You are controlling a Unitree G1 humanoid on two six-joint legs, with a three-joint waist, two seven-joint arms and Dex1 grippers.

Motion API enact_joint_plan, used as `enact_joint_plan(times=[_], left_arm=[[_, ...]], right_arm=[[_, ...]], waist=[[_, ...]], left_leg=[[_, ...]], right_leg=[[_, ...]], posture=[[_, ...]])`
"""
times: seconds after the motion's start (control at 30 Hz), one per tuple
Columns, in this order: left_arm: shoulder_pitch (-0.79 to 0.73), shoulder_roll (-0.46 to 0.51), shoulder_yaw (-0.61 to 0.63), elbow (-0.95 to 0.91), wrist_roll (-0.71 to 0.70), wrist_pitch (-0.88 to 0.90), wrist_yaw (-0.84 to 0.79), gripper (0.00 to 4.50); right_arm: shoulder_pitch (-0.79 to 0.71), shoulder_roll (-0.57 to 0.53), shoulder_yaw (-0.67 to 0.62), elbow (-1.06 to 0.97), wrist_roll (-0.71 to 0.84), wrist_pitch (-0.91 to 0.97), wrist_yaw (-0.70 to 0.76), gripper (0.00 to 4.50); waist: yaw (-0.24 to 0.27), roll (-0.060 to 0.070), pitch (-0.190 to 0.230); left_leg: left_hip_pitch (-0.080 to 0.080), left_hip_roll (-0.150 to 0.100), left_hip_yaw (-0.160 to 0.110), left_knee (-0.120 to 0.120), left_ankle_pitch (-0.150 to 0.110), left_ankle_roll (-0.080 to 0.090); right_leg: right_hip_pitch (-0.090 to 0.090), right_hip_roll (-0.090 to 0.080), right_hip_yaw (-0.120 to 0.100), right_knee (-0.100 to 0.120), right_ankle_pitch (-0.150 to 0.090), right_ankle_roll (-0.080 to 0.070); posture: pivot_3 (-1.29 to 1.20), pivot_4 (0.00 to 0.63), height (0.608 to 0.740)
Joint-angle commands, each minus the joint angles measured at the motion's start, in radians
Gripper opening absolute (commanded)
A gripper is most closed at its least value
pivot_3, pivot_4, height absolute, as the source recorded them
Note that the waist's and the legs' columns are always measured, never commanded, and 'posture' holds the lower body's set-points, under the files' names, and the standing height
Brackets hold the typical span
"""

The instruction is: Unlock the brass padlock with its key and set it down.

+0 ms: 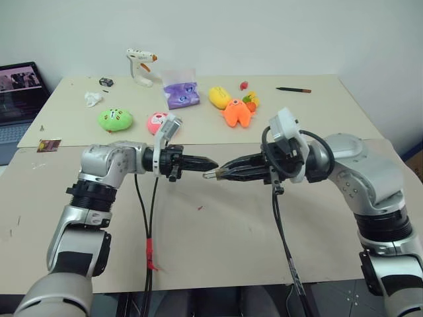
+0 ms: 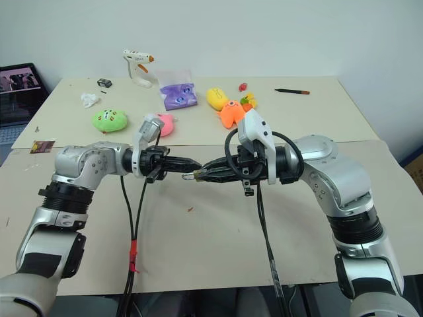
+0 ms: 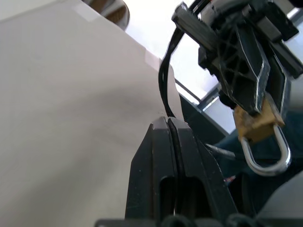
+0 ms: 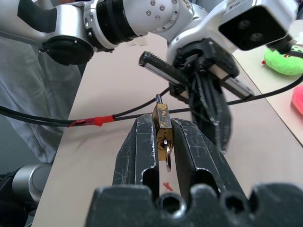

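Right pincer (image 4: 163, 137) grips the brass padlock (image 4: 162, 130) in mid-air above the desk (image 1: 218, 231), while left pincer (image 1: 210, 162), shut, faces it tip to tip; key visible, already inserted in the keyhole.

Plush toys (image 1: 115, 119) and a glue gun (image 1: 141, 65) crowd the table's (image 1: 218, 231) upper centre — a laptop (image 1: 20, 92) upper left.

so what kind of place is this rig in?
Looks like a lab or workshop bench, not a home. A plain board table against a bare wall carries test props: soft toys such as the green plush, a glue gun, and an open laptop to one side.
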Motion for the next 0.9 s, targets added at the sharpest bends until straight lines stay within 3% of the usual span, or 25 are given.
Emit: enact_joint_plan(times=[0.03,0.9], left_arm=[[0.007,0.028,0.000,-0.085,-0.036,0.045,-0.029,0.05],[0.001,0.032,0.032,-0.147,-0.103,0.106,0.004,0.05]], right_arm=[[-0.026,-0.004,-0.027,-0.004,-0.003,-0.026,0.000,0.18],[-0.040,0.015,-0.002,0.118,-0.095,-0.136,0.027,0.18]], waist=[[0.003,0.000,0.000],[0.006,0.000,0.000]], left_leg=[[0.000,0.000,0.000,0.000,0.000,0.000],[0.000,0.000,0.000,0.000,0.000,0.000]], right_leg=[[0.000,0.000,0.000,0.000,0.000,0.000],[0.000,0.000,0.000,0.000,0.000,0.000]], posture=[[0.00,0.150,0.740],[0.00,0.150,0.740]])
